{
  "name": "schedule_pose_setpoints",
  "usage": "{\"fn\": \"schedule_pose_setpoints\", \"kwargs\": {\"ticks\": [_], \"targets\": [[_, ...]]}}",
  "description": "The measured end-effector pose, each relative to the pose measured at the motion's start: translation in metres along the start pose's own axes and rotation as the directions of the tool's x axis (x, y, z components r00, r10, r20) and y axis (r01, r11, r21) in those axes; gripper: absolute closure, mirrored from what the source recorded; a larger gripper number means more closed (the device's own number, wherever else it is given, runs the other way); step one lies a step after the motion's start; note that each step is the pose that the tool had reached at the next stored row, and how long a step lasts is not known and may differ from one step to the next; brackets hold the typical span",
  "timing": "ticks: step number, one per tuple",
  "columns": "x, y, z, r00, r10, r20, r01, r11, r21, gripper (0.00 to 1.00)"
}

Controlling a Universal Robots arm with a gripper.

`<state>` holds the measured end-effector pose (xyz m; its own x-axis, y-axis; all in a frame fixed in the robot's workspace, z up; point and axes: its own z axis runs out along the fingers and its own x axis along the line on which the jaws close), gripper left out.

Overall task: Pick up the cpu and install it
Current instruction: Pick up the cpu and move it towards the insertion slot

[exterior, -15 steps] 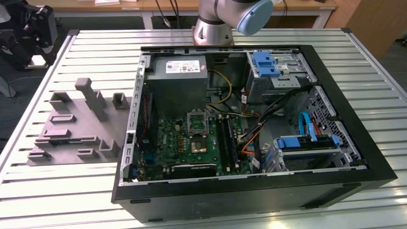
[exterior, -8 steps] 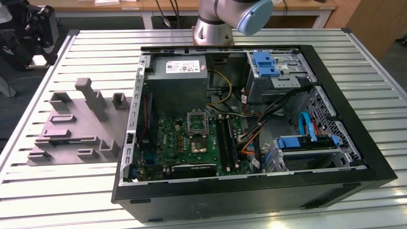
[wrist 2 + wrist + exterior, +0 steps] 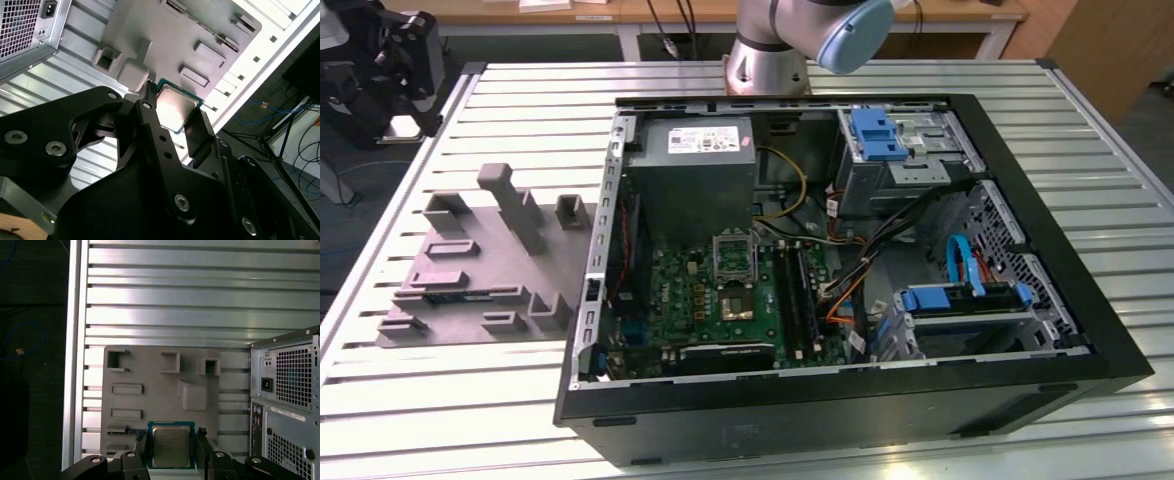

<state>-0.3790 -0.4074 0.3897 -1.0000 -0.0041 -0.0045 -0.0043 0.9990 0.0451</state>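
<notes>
The cpu [image 3: 171,446] is a flat square chip with a shiny metal top and a green rim. In both wrist views it sits between the black fingers of my gripper [image 3: 172,454], which is shut on its two opposite edges. The cpu [image 3: 176,106] hangs high above the grey moulded tray [image 3: 150,370], and the gripper [image 3: 176,119] is over the tray. In the exterior view the tray [image 3: 467,270] lies to the left of the open computer case [image 3: 1067,300]. The bare socket [image 3: 734,262] shows on the green motherboard [image 3: 707,310] inside the case.
The case's rear panel [image 3: 285,390] with the power supply grille stands beside the tray. Cables, blue drive bays [image 3: 961,298] and the power supply [image 3: 700,170] crowd the case's inside. The slatted metal table [image 3: 175,305] ends at a rail [image 3: 75,365], with dark floor beyond.
</notes>
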Motion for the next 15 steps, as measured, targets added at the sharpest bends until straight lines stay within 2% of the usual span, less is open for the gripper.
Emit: {"fn": "schedule_pose_setpoints", "kwargs": {"ticks": [15], "targets": [[-0.0037, 0.0, 0.0, 1.0, 0.0, 0.0, 0.0, 1.0, 0.0, 0.53]]}}
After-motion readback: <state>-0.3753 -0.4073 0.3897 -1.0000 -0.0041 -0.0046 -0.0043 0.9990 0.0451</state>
